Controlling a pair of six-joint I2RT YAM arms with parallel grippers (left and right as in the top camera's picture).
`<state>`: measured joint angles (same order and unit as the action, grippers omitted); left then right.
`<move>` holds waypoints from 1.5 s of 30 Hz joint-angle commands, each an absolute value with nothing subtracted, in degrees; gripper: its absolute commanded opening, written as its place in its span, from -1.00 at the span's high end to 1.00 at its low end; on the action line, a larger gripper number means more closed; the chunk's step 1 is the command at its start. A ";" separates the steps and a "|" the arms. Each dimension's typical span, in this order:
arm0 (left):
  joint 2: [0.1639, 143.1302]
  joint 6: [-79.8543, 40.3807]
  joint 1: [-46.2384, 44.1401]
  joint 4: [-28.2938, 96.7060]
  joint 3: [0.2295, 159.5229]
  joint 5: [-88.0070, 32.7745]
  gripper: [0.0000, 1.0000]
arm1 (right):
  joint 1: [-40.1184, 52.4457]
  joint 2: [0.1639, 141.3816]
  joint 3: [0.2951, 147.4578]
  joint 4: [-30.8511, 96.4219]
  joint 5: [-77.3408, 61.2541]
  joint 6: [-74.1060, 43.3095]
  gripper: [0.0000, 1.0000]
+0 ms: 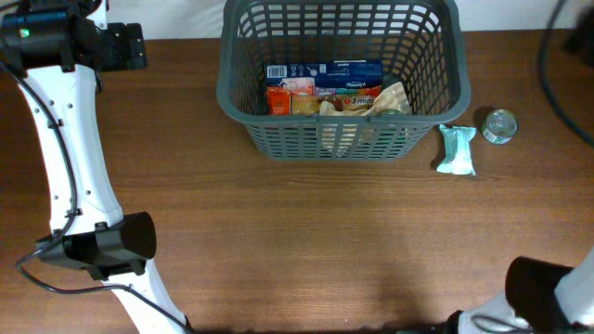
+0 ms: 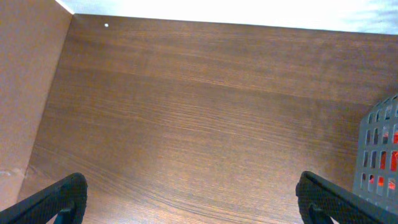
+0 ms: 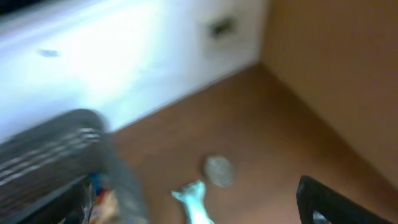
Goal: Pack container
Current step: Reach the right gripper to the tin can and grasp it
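basket (image 1: 243, 104) – groceries (image 1: 325, 88) inside | teal packet (image 1: 457, 150), tin can (image 1: 499, 126) just right of it | left gripper (image 2: 191, 186) jaws wide apart, empty | right gripper (image 3: 191, 190) – likewise, view blurred

The left arm (image 1: 70, 172) is built of long white tubes and chunky black joints (image 1: 113, 243). A thin black cable (image 1: 42, 116) is strung along it. A small green light (image 1: 25, 33) seems to be lit.

Brown wood table (image 1: 306, 241) has a dark grey lattice plastic basket (image 1: 306, 139), teal crinkly packet (image 1: 457, 150) and round metal can (image 1: 499, 126) on it.
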<state>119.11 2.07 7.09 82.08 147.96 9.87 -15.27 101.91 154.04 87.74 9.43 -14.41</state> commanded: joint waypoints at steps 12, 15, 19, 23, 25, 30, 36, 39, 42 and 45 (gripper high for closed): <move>118.17 1.26 7.20 82.15 147.72 9.69 -0.99 | -21.41 127.46 135.94 85.23 4.91 -18.74 -0.93; 118.17 1.26 7.20 82.13 147.72 9.69 -0.99 | -21.41 131.00 134.74 83.07 4.64 -18.74 -0.95; 118.17 1.26 7.20 82.15 147.72 9.69 -0.99 | -21.45 135.63 134.39 79.90 4.54 -18.31 -0.98; 118.17 1.26 7.20 82.13 147.72 9.69 -0.99 | -21.45 138.89 134.37 77.12 4.45 -16.95 -0.98; 118.17 1.26 7.20 82.15 147.72 9.69 -0.99 | -21.45 140.11 134.34 76.07 4.49 -16.93 -0.98; 118.17 1.26 7.20 82.13 147.72 9.69 -0.99 | -21.45 141.43 134.21 72.90 4.45 -16.99 -0.98; 118.17 1.26 7.20 82.15 147.72 9.69 -0.99 | -21.41 142.56 133.53 69.69 4.47 -16.99 -0.98; 118.17 1.26 7.20 82.13 147.72 9.69 -0.99 | -21.41 143.65 132.97 69.14 4.47 -16.99 -0.98; 118.17 1.26 7.20 82.13 147.72 9.69 -0.99 | -21.41 144.70 132.00 68.84 4.05 -16.99 -0.98; 118.17 1.26 7.20 82.15 147.72 9.69 -0.99 | -21.39 145.03 130.89 68.23 3.60 -16.99 -0.98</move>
<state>119.11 2.07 7.09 82.08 147.96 9.87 -21.23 143.26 132.11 68.62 4.45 -17.30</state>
